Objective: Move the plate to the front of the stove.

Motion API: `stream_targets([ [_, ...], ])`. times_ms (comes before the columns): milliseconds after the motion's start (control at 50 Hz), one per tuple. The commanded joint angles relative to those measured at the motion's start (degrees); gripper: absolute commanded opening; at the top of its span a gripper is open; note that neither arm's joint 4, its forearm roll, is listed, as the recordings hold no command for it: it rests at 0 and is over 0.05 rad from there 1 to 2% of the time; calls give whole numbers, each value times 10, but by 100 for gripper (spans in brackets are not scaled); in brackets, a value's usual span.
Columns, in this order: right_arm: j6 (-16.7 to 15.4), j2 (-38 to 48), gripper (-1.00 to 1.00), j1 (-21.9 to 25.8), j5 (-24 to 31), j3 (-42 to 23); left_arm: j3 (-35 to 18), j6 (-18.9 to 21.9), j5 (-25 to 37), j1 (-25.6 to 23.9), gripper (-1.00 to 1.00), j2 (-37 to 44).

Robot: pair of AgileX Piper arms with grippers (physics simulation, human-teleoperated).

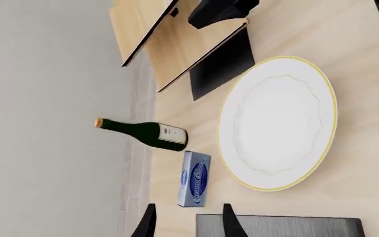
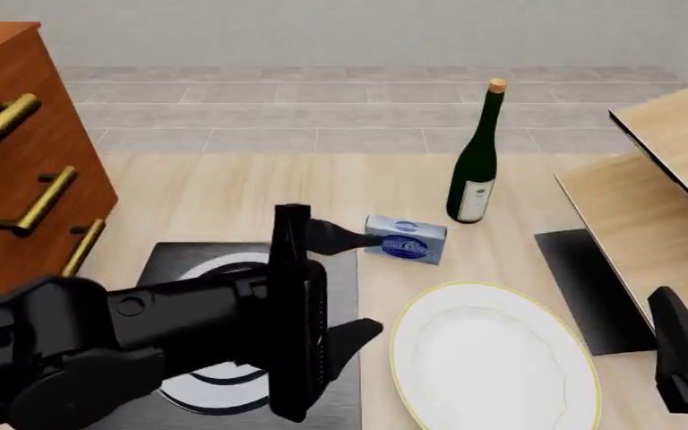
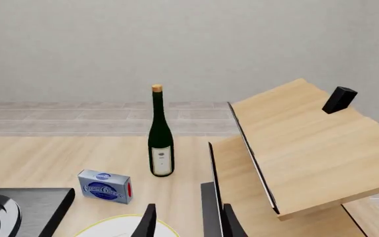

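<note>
— Where lying, the plate (image 2: 494,358)?
— Resting flat on the worktop (image 2: 261,193), just beside the stove (image 2: 344,278), on its right side in the front view. Showing whole and bare in the left wrist view, gold rim all round.

— Left end effector (image 2: 347,285): gripping anything?
— Hovering over the stove's right edge, turned sideways, fingers spread apart, holding nothing. One fingertip (image 2: 356,238) pointing toward the blue box (image 2: 407,238), the other toward the plate's near rim.

— And the right end effector (image 3: 185,222)?
— Barely entering at the front view's lower right corner. In its own wrist view, two fingers parted, nothing between them, plate rim just beyond.

— Anything else standing about?
— Green bottle (image 2: 478,157) standing upright behind the blue box; black panel (image 2: 583,287) lying right of the plate, under a tilted wooden board (image 2: 643,215); wooden drawers (image 2: 21,161) at far left.
</note>
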Motion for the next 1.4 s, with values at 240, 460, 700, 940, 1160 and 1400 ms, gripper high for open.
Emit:
stream_targets([
  [240, 0, 0, 100, 0, 0, 0, 1, 26, 11, -34, 100, 36],
  [460, 0, 0, 100, 0, 0, 0, -6, 29, 14, -66, 100, 68],
  [700, 0, 0, 100, 0, 0, 0, -15, 26, 25, -92, 100, 84],
  [940, 0, 0, 100, 0, 0, 0, -17, 26, 18, -105, 100, 112],
  [1160, 0, 0, 100, 0, 0, 0, -27, 19, 8, -123, 100, 145],
  [1400, 0, 0, 100, 0, 0, 0, -30, 14, -6, -134, 100, 170],
])
